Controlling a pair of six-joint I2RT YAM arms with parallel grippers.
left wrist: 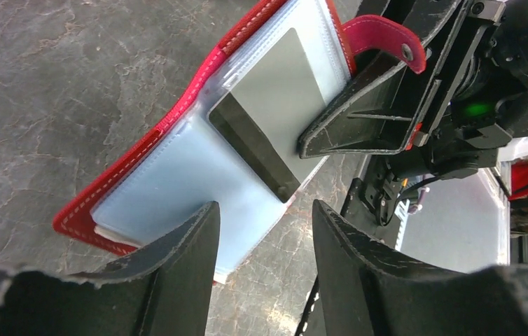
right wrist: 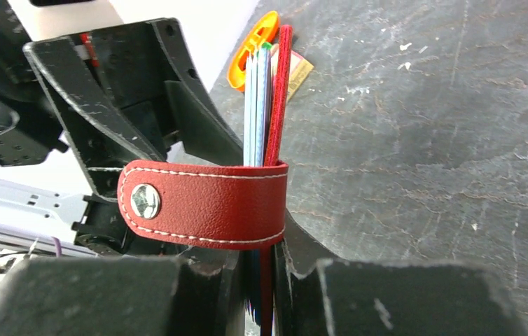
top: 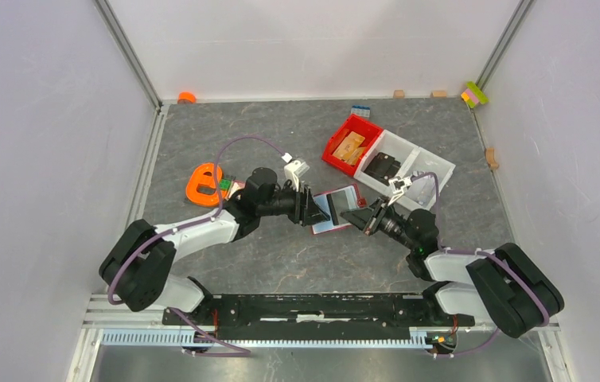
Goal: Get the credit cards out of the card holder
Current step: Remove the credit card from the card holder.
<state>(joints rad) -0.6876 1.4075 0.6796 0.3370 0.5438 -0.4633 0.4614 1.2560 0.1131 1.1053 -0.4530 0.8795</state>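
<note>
The card holder hangs open above the table between both grippers, its red cover behind clear sleeves. One sleeve shows a grey credit card with a dark stripe, and light blue fills the nearer sleeve. My right gripper is shut on the holder's edge just under the red snap strap, with card edges standing upright above it. My left gripper is open at the holder's near corner. Its left finger overlaps the blue sleeve, and nothing is clamped.
A red bin with tan wooden pieces and a white divided bin stand behind the right arm. An orange object lies left of the left gripper. Small blocks sit by the back wall.
</note>
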